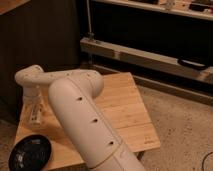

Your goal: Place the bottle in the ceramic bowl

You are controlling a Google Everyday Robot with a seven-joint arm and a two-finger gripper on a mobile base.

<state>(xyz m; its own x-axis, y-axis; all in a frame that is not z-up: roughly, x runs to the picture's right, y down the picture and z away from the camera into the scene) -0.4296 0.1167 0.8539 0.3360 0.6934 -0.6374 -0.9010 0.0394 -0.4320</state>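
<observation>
The gripper (33, 108) is hanging wrist-down over the far left part of the wooden table (120, 105), and it is sitting right at the bottle (35, 118). The pale bottle is showing at the gripper's lower end, at or just above the tabletop. Whether the gripper is clasping the bottle or standing released around it cannot be told (the two pale shapes are merging into one another).

Moving outward, the ceramic bowl (30, 154) is lying below and slightly to the left of the gripper, near the table's front corner, apart from the bottle, with nothing showing inside its dark, glossy hollow. The robot's thick white arm (80, 115) is running from the gripper to the right and then down towards the camera, covering much of the board. Well beyond the gripper, to the upper right, a metal shelf rail (145, 55) is crossing the dark background.

As a judgement, the task is sitting at its early stage: the reach to the bottle is looking done, the grasp is uncertain, and the lift, the short carry towards the bowl and the release into it are all remaining.
</observation>
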